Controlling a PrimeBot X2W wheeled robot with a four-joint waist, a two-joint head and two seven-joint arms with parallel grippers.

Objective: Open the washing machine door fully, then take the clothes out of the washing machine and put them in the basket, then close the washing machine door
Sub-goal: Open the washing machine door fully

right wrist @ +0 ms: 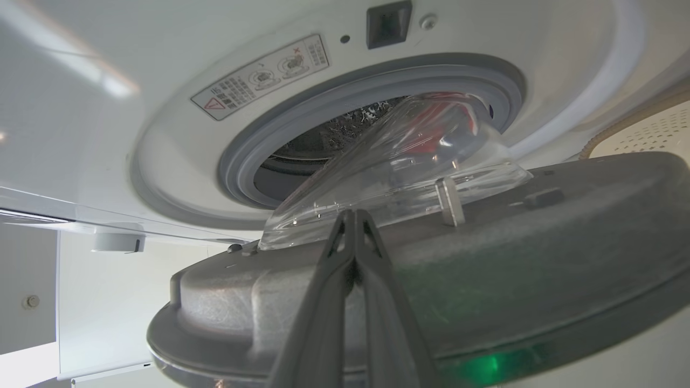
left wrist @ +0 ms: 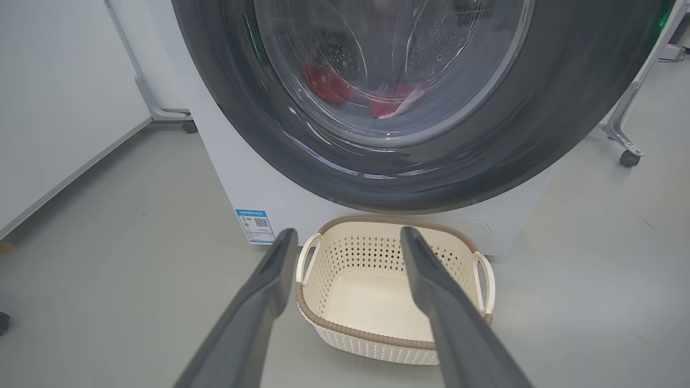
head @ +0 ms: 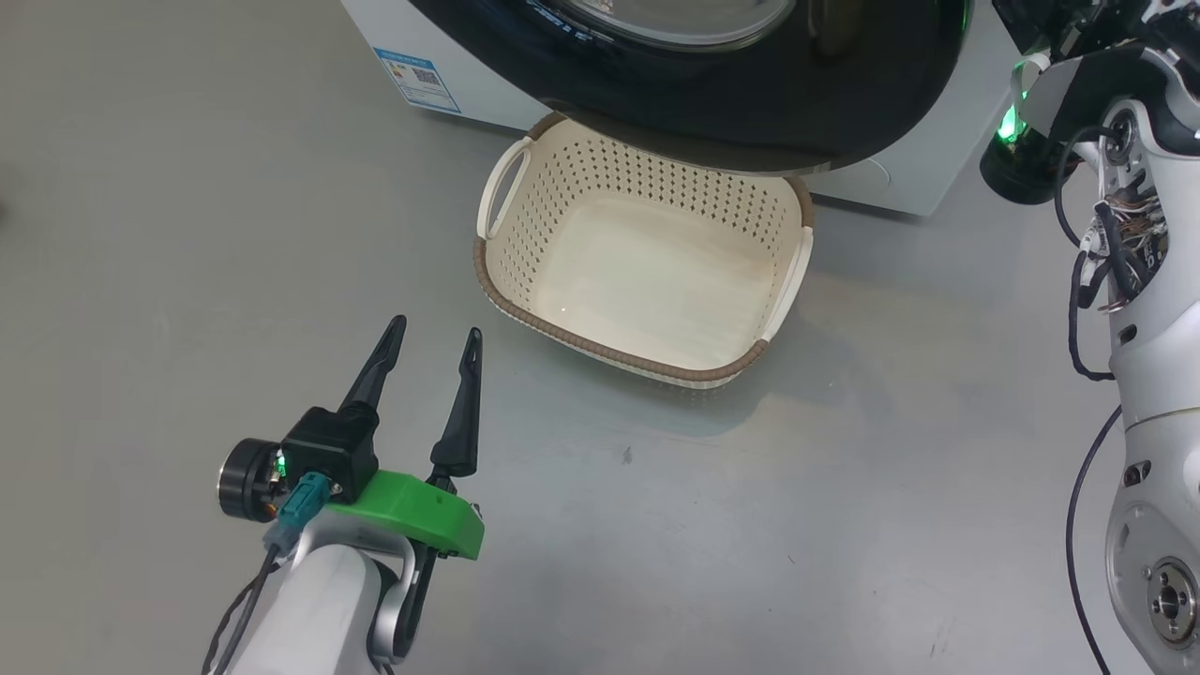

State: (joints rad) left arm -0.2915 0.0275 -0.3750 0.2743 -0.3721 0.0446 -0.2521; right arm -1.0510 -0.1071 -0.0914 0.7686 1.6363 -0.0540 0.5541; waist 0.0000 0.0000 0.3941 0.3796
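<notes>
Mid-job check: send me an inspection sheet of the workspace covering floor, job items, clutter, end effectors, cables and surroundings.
Surface: smooth grey floor, a few small specks.
Job's things: big white front-loading washing machine; its round black-rimmed glass door is ajar, not fully open; bright red clothes inside the drum; cream perforated plastic basket empty, on the floor below the door.
Clutter: nothing seen.
End effectors: left end effector open, holding nothing, above the floor left of the basket; right end effector shut, tips by the door's inner face.
Cables: black cables hang along the right arm.
Surroundings: white wall panel; castor-footed metal frames.
</notes>
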